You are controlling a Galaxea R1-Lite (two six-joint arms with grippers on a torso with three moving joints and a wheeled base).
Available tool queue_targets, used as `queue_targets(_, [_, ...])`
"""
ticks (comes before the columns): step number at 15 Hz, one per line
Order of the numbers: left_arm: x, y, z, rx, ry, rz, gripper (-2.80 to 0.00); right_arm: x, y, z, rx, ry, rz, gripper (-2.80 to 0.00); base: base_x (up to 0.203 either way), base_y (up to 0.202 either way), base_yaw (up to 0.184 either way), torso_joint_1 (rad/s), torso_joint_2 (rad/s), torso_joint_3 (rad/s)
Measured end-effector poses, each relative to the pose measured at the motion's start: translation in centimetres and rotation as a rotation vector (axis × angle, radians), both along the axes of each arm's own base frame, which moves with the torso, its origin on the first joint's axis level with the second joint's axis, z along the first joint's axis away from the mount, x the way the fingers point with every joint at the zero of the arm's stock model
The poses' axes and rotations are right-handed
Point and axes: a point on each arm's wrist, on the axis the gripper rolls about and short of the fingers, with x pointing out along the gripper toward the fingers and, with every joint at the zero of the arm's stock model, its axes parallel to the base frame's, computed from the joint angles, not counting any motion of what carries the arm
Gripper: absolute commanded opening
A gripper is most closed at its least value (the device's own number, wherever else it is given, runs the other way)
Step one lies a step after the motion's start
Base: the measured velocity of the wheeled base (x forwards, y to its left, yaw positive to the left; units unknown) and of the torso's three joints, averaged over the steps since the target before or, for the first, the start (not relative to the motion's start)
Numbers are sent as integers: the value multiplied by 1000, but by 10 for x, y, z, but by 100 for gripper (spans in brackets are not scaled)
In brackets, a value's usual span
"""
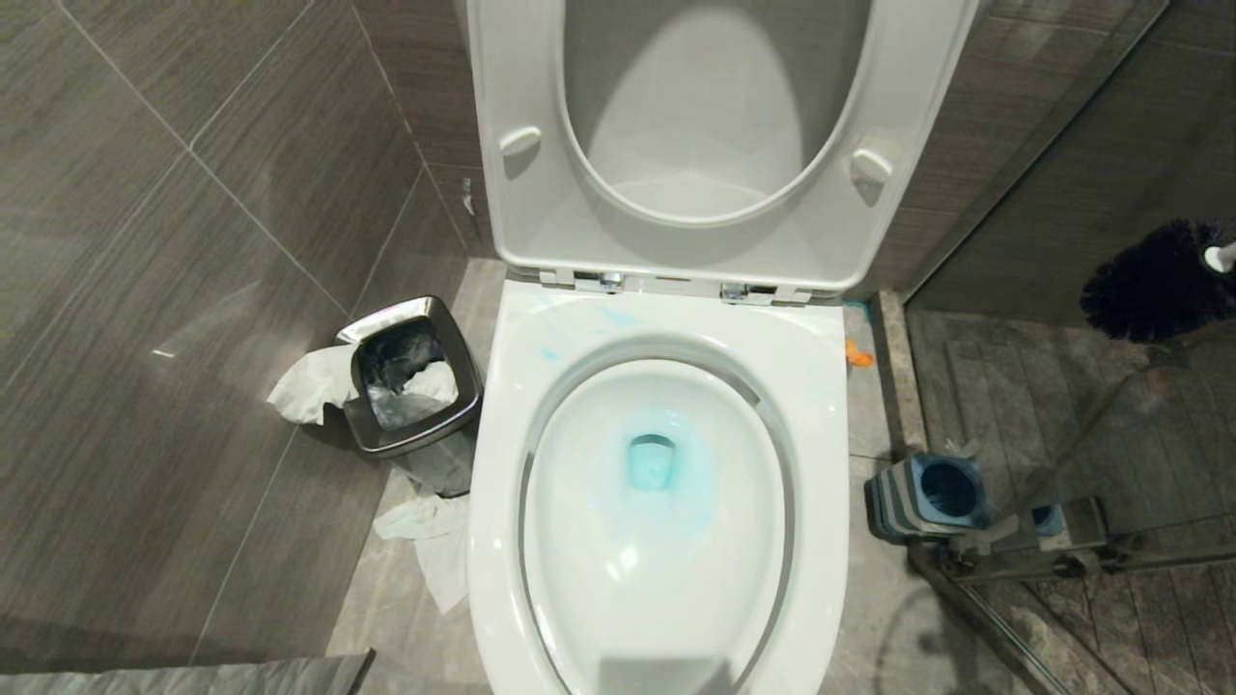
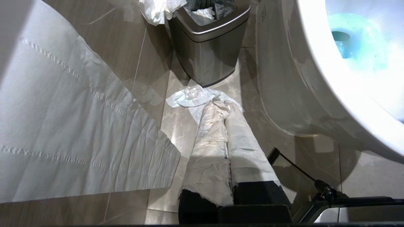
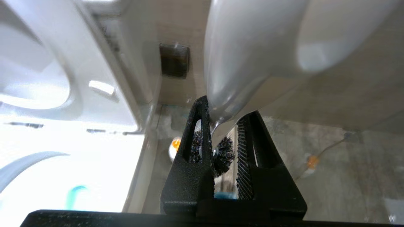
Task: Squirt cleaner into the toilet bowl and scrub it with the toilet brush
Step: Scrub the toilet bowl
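- My right gripper (image 3: 222,126): clamped on the toilet brush (image 3: 252,53) handle, shown only by its wrist view.
- Head view: black brush head at far right, above its holder (image 1: 929,495); cleaner (image 1: 653,461) tints the toilet bowl (image 1: 657,502).
- My left gripper (image 2: 225,110): paper-wrapped, closed, low beside the bin (image 2: 208,41).

The white toilet bowl (image 1: 657,502) filled the frame's center, its lid raised, with turquoise cleaner (image 1: 653,461) tinting the drain water. The toilet brush (image 1: 1154,280) hung at right edge; its blue-grey holder (image 1: 929,495) stood lower right.
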Motion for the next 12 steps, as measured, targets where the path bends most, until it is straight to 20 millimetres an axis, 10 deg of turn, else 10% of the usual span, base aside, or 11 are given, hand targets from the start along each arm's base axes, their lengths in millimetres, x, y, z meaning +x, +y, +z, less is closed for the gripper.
queue_targets(7, [0,0,0,0,0,1,-280,21,10,-13,-23,108,63,-280,0,0,0,0,0,0])
queue_targets(12, [0,0,0,0,0,0,-280,44,64,-8,-44,105,214,-280,0,0,0,0,0,0])
